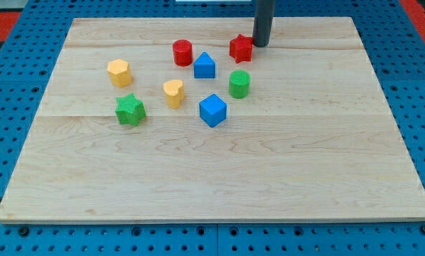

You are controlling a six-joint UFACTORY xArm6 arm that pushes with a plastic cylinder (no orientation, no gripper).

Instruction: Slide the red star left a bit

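Note:
The red star (240, 48) lies near the view's top, right of centre, on the wooden board (212, 163). My tip (260, 44) stands just to the star's right, touching or almost touching its right edge. The dark rod rises out of the view's top. A red cylinder (183, 52) lies to the star's left, with a blue house-shaped block (205, 66) between them and slightly lower.
A green cylinder (239, 84) lies below the star. A blue cube (213, 109), a yellow heart (173, 92), a green star (130, 109) and a yellow hexagon (119, 72) spread toward the view's left. Blue pegboard (17, 64) surrounds the board.

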